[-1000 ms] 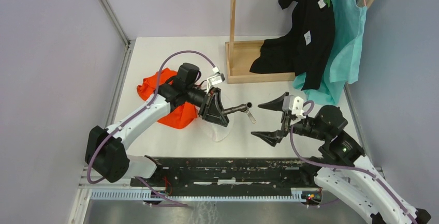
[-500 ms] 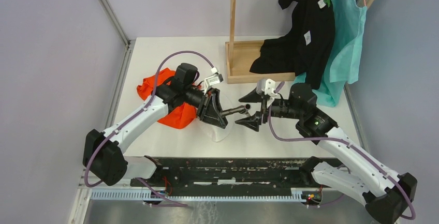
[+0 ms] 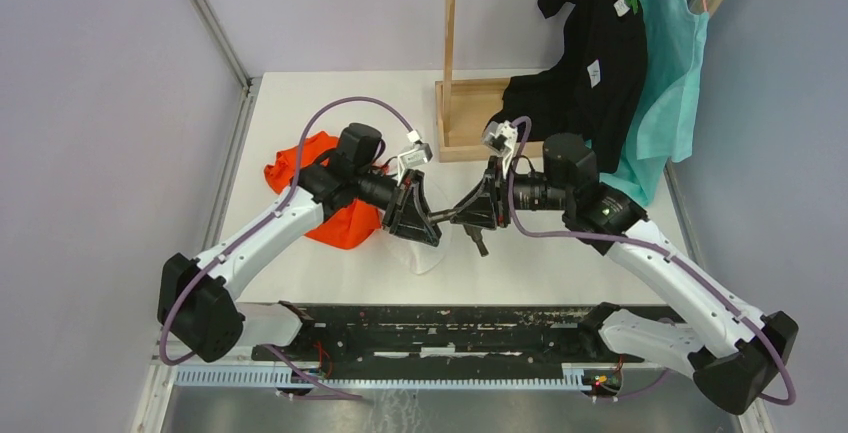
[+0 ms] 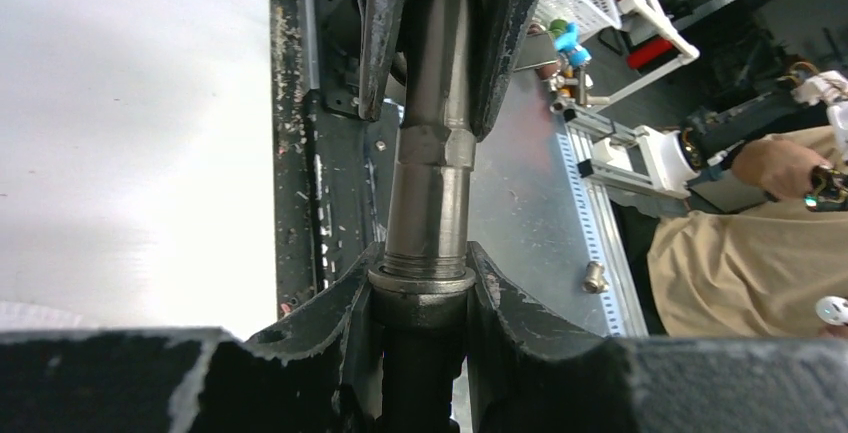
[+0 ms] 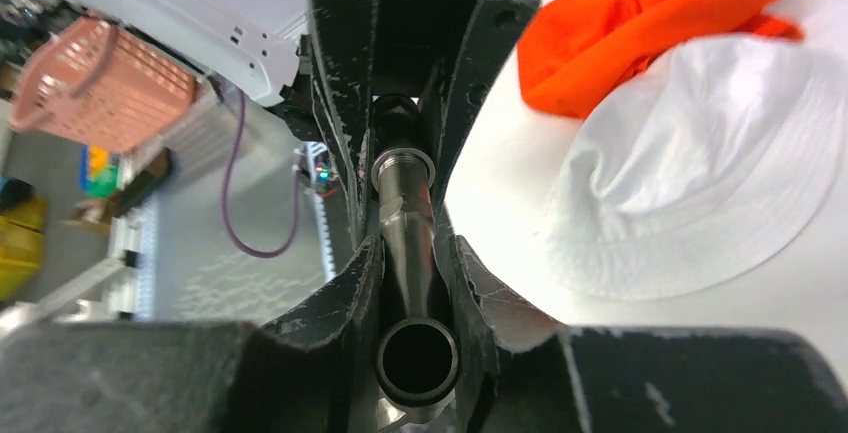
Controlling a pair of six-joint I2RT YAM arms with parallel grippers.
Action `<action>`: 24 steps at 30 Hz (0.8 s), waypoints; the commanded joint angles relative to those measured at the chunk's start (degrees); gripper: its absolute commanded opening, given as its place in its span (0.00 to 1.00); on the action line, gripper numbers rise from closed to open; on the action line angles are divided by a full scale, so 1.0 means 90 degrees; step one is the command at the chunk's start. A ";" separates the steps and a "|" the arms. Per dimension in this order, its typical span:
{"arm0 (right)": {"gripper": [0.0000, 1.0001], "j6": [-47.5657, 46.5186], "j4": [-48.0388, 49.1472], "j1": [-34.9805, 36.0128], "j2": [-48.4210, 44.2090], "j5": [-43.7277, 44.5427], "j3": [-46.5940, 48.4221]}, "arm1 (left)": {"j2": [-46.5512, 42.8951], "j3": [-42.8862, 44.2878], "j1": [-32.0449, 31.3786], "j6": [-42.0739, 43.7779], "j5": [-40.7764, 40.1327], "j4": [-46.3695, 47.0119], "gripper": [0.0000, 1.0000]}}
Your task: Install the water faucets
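Grey-brown faucet point(image 3: 456, 215), top view: held in the air right of the orange cloth point(image 3: 335, 215), spanning both grippers, with a small dark part hanging below.
Left gripper point(image 3: 437, 219): clamped on the faucet end nearer the orange cloth.
Right gripper point(image 3: 476, 209): closed on the end farther from the orange cloth.
White hat point(image 3: 425, 253): on the counter point(image 3: 560, 263), touching the orange cloth, under the faucet.
Faucet collar, left wrist view: seated between the left gripper's fingers point(image 4: 330, 323).
Faucet mouth, right wrist view: open round end between the right gripper's fingers point(image 5: 350, 293), with the orange cloth beyond.
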 commanded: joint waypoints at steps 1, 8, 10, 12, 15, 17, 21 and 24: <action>0.00 0.1972 -0.0947 -0.0001 0.0300 -0.0051 0.0782 | -0.0335 0.0265 0.0014 0.0307 -0.1424 0.0218 0.03; 0.00 0.6417 0.0732 -0.0229 0.0763 -0.0206 -0.0338 | -0.0432 -0.0227 -0.0010 0.0363 -0.2629 0.0844 0.03; 0.01 0.8189 0.2256 -0.0350 0.0714 -0.0295 -0.1062 | -0.0470 -0.0344 -0.0007 0.0467 -0.2827 0.0898 0.03; 0.00 0.8933 0.2634 -0.0488 0.0602 -0.0256 -0.1253 | -0.0494 -0.0463 -0.0007 0.0567 -0.2900 0.0942 0.03; 0.15 0.8588 0.1800 -0.0643 0.0435 -0.0079 -0.0936 | -0.0357 -0.0485 -0.0007 0.0513 -0.2724 0.0916 0.03; 0.43 0.8453 0.1589 -0.0707 0.0405 -0.0045 -0.0867 | -0.0204 -0.0424 0.0010 0.0350 -0.2488 0.0939 0.03; 0.80 0.8444 0.1602 -0.0775 0.0326 0.0004 -0.1089 | -0.0016 -0.0444 0.0040 -0.0172 -0.1795 0.1352 0.03; 0.89 0.8327 0.1547 -0.0807 0.0167 0.0065 -0.1221 | 0.0015 -0.0442 0.0077 -0.0436 -0.1544 0.1543 0.03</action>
